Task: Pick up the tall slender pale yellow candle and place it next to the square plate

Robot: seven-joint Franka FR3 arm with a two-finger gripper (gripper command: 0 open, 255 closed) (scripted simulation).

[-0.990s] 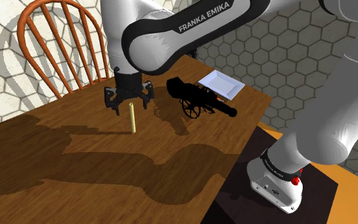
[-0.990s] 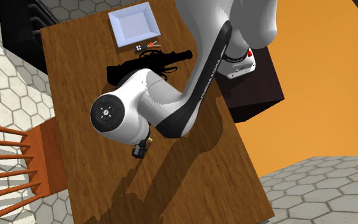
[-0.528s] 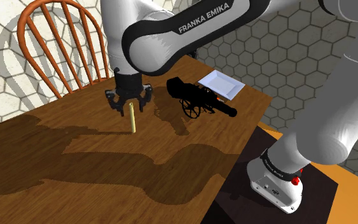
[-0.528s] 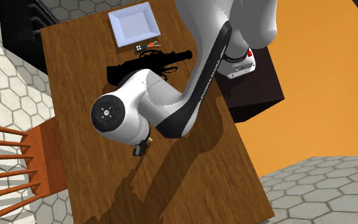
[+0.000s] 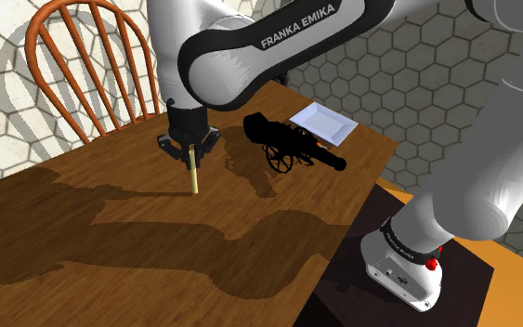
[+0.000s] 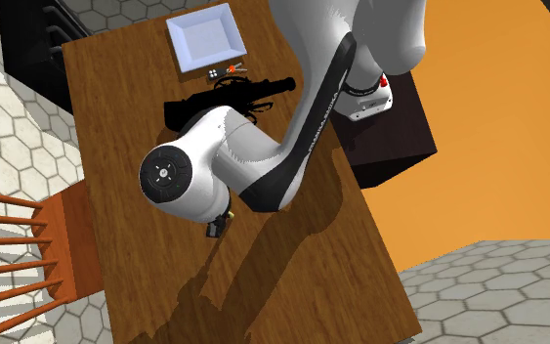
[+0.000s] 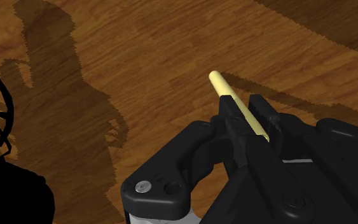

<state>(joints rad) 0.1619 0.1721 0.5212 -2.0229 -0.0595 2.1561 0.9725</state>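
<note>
Hexagon-tiled walls back a wooden table (image 5: 92,172), with an orange spindle-back chair (image 5: 69,56) at its ten o'clock corner in the shoulder view. Next along stands the pale yellow candle (image 5: 193,178), upright, its foot seemingly on the wood. I judge it light and stiff, yet thin enough to snap under a hard squeeze or side load, smooth enough to slip, and quick to topple. A hold on the upper shaft, fingers square to it, seems right to me. The pincer (image 5: 190,156) is narrow, clasping the candle near its top; the wrist view shows the shaft between both fingers (image 7: 233,130). The arm (image 5: 250,56) arches from the stand (image 5: 343,288) toward ten o'clock, hand pointing straight down. At two o'clock from the candle lies a black model cannon (image 5: 292,149), with the white square plate (image 5: 324,121) just beyond it.
</note>
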